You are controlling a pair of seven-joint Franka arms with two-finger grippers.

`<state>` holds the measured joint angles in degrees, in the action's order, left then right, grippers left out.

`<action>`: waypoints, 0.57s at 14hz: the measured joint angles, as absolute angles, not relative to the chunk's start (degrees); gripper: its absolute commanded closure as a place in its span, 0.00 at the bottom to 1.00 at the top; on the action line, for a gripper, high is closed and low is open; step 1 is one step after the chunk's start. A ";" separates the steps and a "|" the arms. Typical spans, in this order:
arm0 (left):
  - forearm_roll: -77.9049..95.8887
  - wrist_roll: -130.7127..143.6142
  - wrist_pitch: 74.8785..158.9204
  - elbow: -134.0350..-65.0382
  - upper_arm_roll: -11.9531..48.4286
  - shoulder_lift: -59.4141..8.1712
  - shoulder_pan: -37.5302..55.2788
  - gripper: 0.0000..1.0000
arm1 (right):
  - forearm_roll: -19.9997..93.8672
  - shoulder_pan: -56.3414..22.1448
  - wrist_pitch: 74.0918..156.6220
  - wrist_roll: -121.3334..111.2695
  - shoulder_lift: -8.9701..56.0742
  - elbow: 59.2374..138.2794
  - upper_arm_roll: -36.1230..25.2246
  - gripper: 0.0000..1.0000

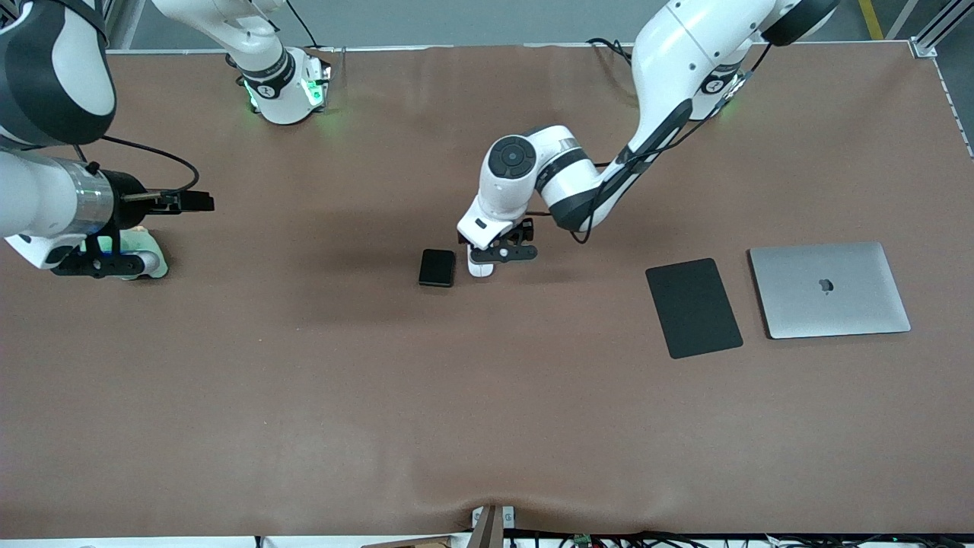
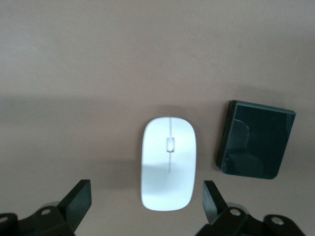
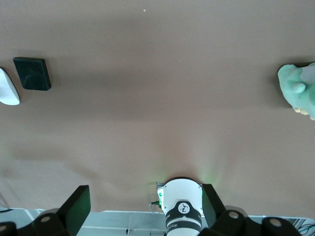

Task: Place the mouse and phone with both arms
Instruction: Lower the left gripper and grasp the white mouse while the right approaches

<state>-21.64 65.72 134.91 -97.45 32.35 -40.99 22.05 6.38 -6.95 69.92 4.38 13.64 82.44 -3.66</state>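
Left wrist view showed the left gripper point(image 2: 145, 201) spread wide and holding nothing, its two dark fingers point(image 2: 78, 199) standing on either side of the near end of the mouse point(image 2: 168, 163) without touching it. The mouse lay flat on the brown table point(image 2: 98, 73), its grey line running down its middle. Just beside the mouse, apart from it by a narrow strip of table, lay the phone point(image 2: 257, 140), dark face up.

From the front, the left gripper point(image 1: 498, 255) hung low over the mouse point(image 1: 479, 268), whose white end showed under the wrist. The phone point(image 1: 437, 268) lay beside the mouse toward the right arm's end of the table. Well apart from the mouse, toward the left arm's end, a black pad point(image 1: 693, 307) lay flat, with a closed silver laptop point(image 1: 829, 289) just beside it, nearer still to that end.

The right gripper point(image 1: 179, 202) waited high over the table's right-arm end, well apart from the mouse, fingers fully apart and empty. Its wrist view looked past those fingers point(image 3: 76, 206) at another arm's green-lit base point(image 3: 182, 209), with the mouse point(image 3: 8, 87) and phone point(image 3: 32, 73) small at one edge and a pale green thing point(image 3: 298, 91) at the other edge, too cut off to identify.
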 measured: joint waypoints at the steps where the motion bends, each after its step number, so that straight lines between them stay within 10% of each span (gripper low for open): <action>1: -21.71 65.83 134.91 -96.55 31.78 -41.99 23.03 0.02 | 6.38 -7.01 69.91 4.38 13.67 82.73 -3.66 0.00; 8: -21.71 65.97 134.91 -91.64 24.95 -46.23 30.74 0.09 | 7.22 -7.82 71.56 4.40 14.11 83.75 -3.58 0.00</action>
